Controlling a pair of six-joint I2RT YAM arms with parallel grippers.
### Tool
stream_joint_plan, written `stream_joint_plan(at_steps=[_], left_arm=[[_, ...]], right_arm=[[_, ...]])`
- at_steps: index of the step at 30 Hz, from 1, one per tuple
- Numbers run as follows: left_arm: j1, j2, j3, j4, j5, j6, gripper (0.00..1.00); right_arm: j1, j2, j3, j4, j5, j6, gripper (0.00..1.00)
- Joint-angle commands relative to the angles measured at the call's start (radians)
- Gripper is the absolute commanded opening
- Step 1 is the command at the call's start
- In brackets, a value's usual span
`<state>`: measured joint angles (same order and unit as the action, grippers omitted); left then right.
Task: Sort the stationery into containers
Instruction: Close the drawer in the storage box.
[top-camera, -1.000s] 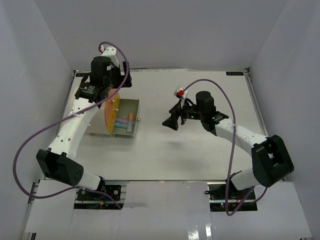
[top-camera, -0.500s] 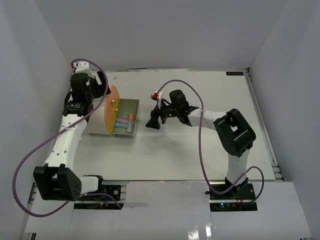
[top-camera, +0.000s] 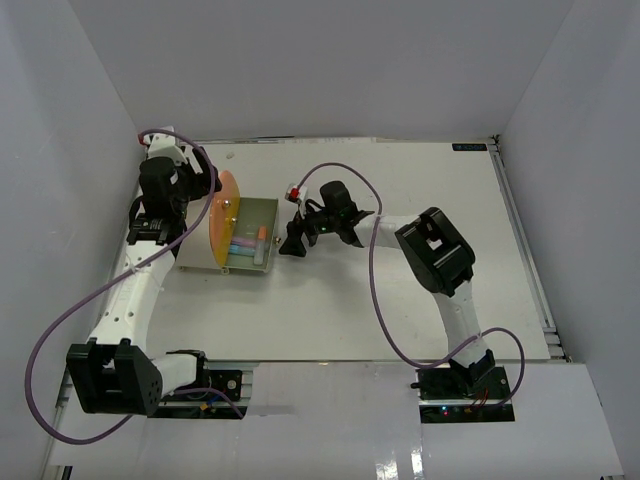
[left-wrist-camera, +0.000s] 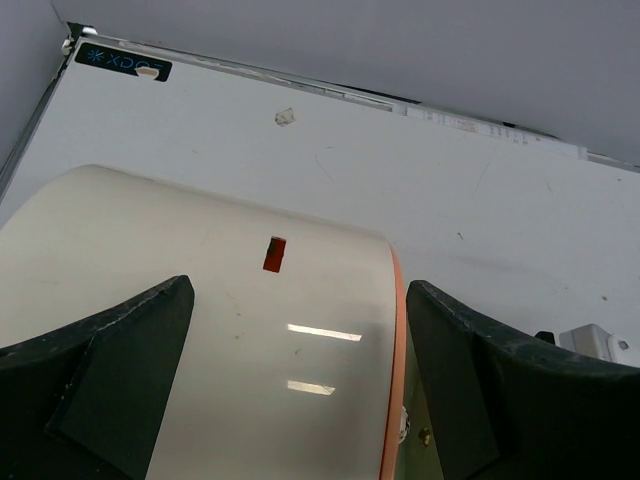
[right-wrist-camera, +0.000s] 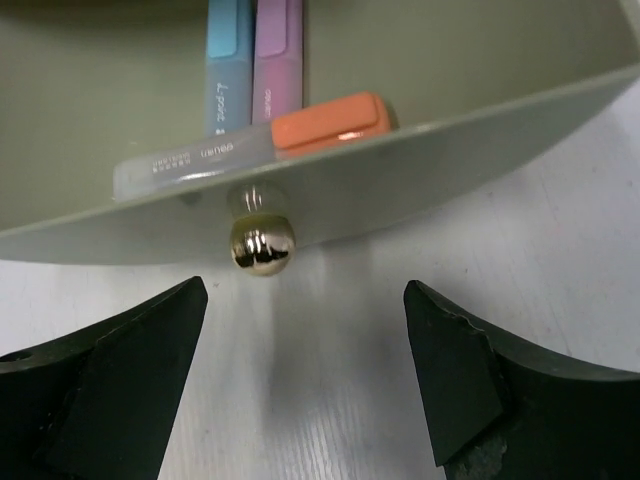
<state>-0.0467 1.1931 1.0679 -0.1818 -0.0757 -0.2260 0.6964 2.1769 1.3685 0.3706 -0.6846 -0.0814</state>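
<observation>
The cream drum (left-wrist-camera: 230, 330) with its orange face (top-camera: 224, 215) stands at the left. One drawer (top-camera: 268, 208) is slid out to the right and holds light blue (right-wrist-camera: 228, 40), pink (right-wrist-camera: 278, 50), orange (right-wrist-camera: 330, 120) and white (right-wrist-camera: 190, 160) markers. My left gripper (left-wrist-camera: 300, 380) is open, with both jaws above the drum's top; it also shows in the top view (top-camera: 197, 200). My right gripper (right-wrist-camera: 305, 370) is open and empty, just short of the drawer's brass knob (right-wrist-camera: 261, 245), which sits left of its centre line; the top view also shows it (top-camera: 290, 240).
The drawer's grey-green front wall (right-wrist-camera: 420, 170) faces my right gripper. White table (top-camera: 400, 300) spreads to the right and front. Enclosure walls stand close behind and to the left of the drum. A purple cable (top-camera: 375, 290) loops over the right arm.
My right gripper has moved left across the table up to the drawer's knob. My left arm has swung left from behind the drum and now sits over its top.
</observation>
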Motion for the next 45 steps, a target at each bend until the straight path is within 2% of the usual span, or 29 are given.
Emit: stream_joint_plan(at_steps=[1,17,26,41,45], left_arm=[[0.002,-0.015,-0.052,-0.074,0.06,-0.042,0.98],[0.002,-0.05,-0.148,-0.054,0.223,-0.098,0.98],[0.002,-0.044,-0.148,-0.053,0.229,-0.104,0.97],[0.002,-0.041,-0.151,-0.045,0.252,-0.111,0.97],[0.002,-0.044,-0.151,-0.044,0.246,-0.111,0.98]], right_arm=[[0.018,0.024,0.076,0.08,-0.03,0.006,0.86],[0.06,0.202,0.314,0.143,-0.032,0.117,0.84],[0.087,0.317,0.472,0.182,-0.041,0.198,0.85],[0.11,0.389,0.549,0.341,-0.023,0.348,0.89],[0.106,0.339,0.486,0.35,0.006,0.326,0.9]])
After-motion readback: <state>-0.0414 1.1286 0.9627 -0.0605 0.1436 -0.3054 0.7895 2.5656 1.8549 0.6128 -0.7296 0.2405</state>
